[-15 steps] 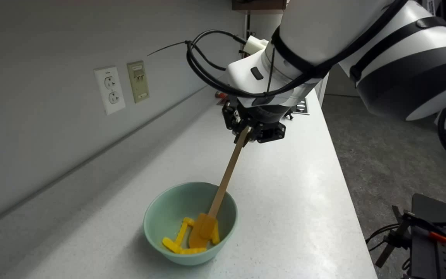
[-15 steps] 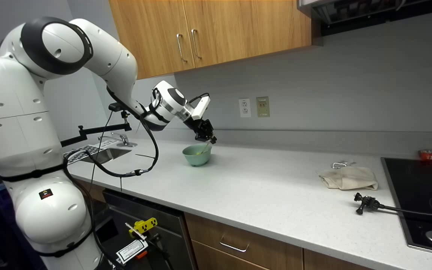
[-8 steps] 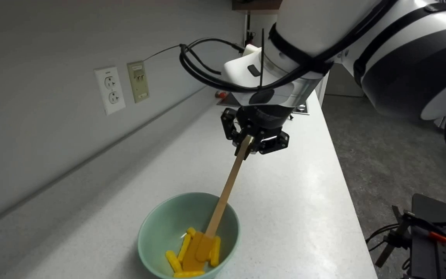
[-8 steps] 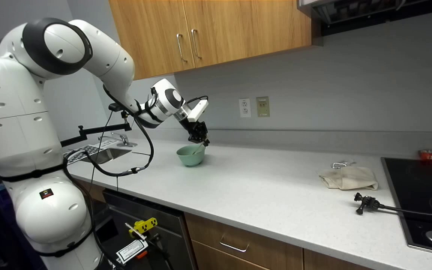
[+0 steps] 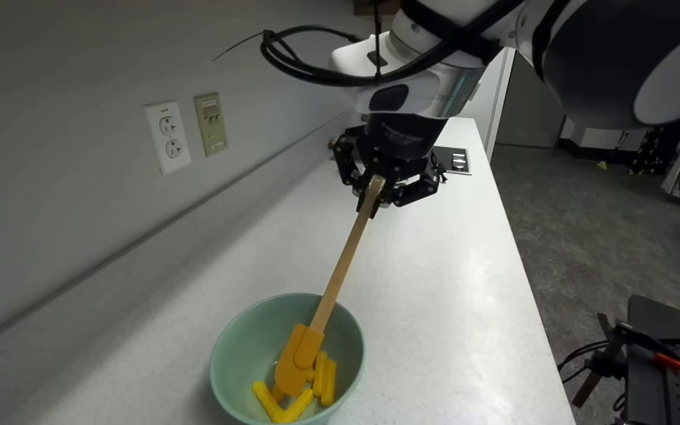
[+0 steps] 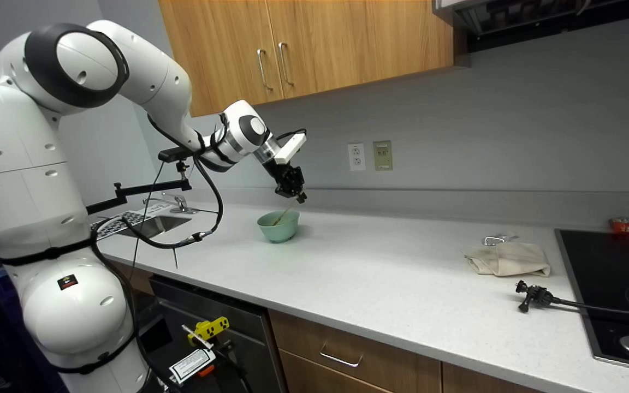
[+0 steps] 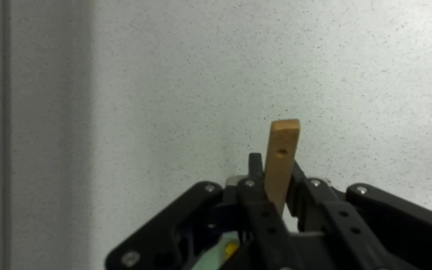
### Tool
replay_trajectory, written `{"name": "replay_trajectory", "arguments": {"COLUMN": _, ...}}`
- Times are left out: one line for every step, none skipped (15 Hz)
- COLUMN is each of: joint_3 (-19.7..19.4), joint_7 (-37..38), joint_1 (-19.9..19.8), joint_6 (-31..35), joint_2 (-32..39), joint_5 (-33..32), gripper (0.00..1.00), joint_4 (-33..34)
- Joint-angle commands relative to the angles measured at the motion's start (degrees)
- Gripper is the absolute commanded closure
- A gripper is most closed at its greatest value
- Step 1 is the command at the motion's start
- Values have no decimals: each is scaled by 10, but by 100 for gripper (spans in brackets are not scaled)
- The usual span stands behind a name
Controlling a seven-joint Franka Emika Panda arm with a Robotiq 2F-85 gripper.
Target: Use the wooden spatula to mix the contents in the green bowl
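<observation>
Gripper (image 7: 278,174) pinches the wooden spatula (image 5: 340,271) near handle's top end (image 7: 283,137); blade (image 5: 298,360) is in green bowl (image 5: 242,354) w/ yellow pcs (image 5: 328,382). Bowl stands unheld on counter (image 5: 434,295), so strong sideways push could slide or tip it; also, handle may twist b/c grip is narrow.

From here, in exterior view: wood-grain cabinets (image 6: 314,49) high at twelve o'clock, pale grey wall (image 6: 434,142) below. Range hood (image 6: 544,24) at two, black cooktop (image 6: 615,273) at four, brown drawers (image 6: 303,338) at six under white speckled countertop (image 6: 380,273). Steel sink (image 6: 170,222) at nine. In exterior view: white outlet (image 5: 167,137) and beige wall plate (image 5: 211,124) at ten, dark grey floor (image 5: 564,236) at three, shadow strip (image 5: 80,319) beside wall at eight, bright glare (image 5: 470,307) on countertop at four.
</observation>
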Motion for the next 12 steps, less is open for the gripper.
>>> {"name": "replay_trajectory", "arguments": {"joint_3": -6, "joint_7": -1, "joint_1": 3, "joint_6": -22, "joint_2": -4, "joint_5": -28, "gripper": 96, "joint_4": 13}}
{"name": "replay_trajectory", "arguments": {"joint_3": -6, "joint_7": 4, "joint_1": 3, "joint_6": -18, "joint_2": -1, "joint_5": -34, "gripper": 96, "joint_4": 12}}
{"name": "replay_trajectory", "arguments": {"joint_3": -6, "joint_7": 8, "joint_1": 4, "joint_6": -18, "joint_2": 2, "joint_5": -37, "gripper": 96, "joint_4": 12}}
{"name": "replay_trajectory", "arguments": {"joint_3": -6, "joint_7": 19, "joint_1": 5, "joint_6": -8, "joint_2": 6, "joint_5": -52, "gripper": 96, "joint_4": 11}}
{"name": "replay_trajectory", "arguments": {"joint_3": -6, "joint_7": 27, "joint_1": 5, "joint_6": -5, "joint_2": 10, "joint_5": -66, "gripper": 96, "joint_4": 11}}
{"name": "replay_trajectory", "arguments": {"joint_3": -6, "joint_7": 40, "joint_1": 6, "joint_6": 6, "joint_2": 15, "joint_5": -91, "gripper": 96, "joint_4": 11}}
{"name": "replay_trajectory", "arguments": {"joint_3": -6, "joint_7": 55, "joint_1": 7, "joint_6": 6, "joint_2": 19, "joint_5": -116, "gripper": 96, "joint_4": 13}}
{"name": "replay_trajectory", "arguments": {"joint_3": -8, "joint_7": 76, "joint_1": 8, "joint_6": 13, "joint_2": 24, "joint_5": -153, "gripper": 96, "joint_4": 14}}
{"name": "replay_trajectory", "arguments": {"joint_3": -8, "joint_7": 96, "joint_1": 9, "joint_6": 6, "joint_2": 30, "joint_5": -184, "gripper": 96, "joint_4": 17}}
{"name": "replay_trajectory", "arguments": {"joint_3": -8, "joint_7": 117, "joint_1": 10, "joint_6": 4, "joint_2": 36, "joint_5": -216, "gripper": 96, "joint_4": 19}}
{"name": "replay_trajectory", "arguments": {"joint_3": -7, "joint_7": 137, "joint_1": 11, "joint_6": -4, "joint_2": 41, "joint_5": -237, "gripper": 96, "joint_4": 22}}
{"name": "replay_trajectory", "arguments": {"joint_3": -5, "joint_7": 154, "joint_1": 13, "joint_6": -13, "joint_2": 46, "joint_5": -247, "gripper": 96, "joint_4": 25}}
